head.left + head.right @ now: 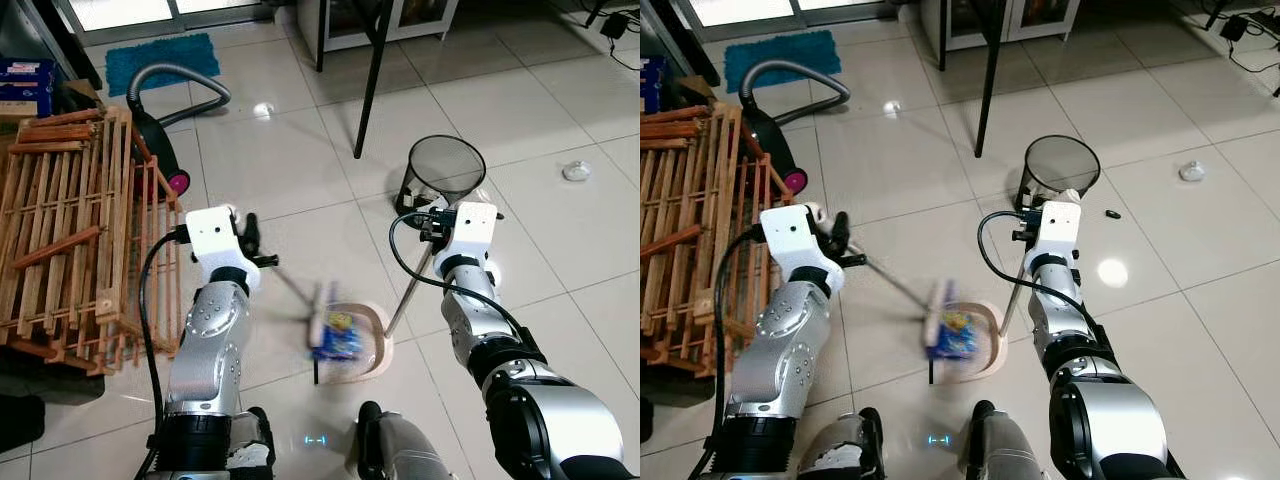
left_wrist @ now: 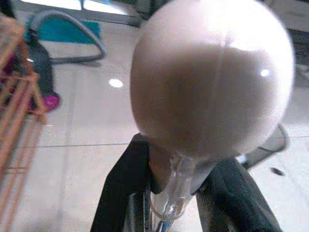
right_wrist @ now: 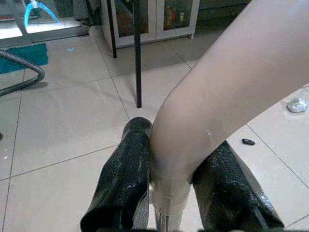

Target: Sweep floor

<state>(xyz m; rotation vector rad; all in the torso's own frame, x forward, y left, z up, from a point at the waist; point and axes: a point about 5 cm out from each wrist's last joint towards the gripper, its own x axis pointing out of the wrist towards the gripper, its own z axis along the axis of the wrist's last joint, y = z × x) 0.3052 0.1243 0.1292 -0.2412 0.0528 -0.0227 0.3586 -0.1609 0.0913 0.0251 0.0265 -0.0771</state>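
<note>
Brush [image 1: 322, 312], blurred, clamped by left gripper [image 2: 176, 193]; right gripper [image 3: 169, 193] clamps dustpan [image 1: 365, 345] handle.

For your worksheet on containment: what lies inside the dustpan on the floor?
A blue and yellow wrapper lies in the dustpan, with the blurred broom head at its edge. Anything beneath the wrapper is covered.

Our head pair looks forward and down at tiled floor [image 1: 300, 160], both eyes sharing mesh bin [image 1: 446, 165] and vacuum cleaner [image 1: 775, 130]. Our wrist cameras sit very near handles, facing along black fingers [image 3: 123, 183] across floor toward cabinet [image 3: 154, 19].
</note>
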